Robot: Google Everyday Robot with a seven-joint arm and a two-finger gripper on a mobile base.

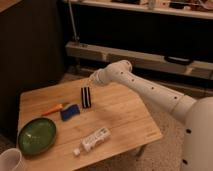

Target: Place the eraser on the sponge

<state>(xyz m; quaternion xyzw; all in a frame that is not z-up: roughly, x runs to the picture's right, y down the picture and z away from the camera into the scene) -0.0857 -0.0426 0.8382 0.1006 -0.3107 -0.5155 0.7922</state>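
The eraser, a small black block with two pale stripes, stands upright near the middle of the wooden table. Above it is my gripper, at the end of the white arm that reaches in from the right. Whether it touches the eraser cannot be made out. The sponge, a flat blue pad, lies on the table a short way to the left of the eraser and slightly nearer, apart from it.
A thin orange stick lies just left of the sponge. A green plate sits at the table's front left, with a white cup beyond the corner. A white tube lies near the front edge. Shelving stands behind.
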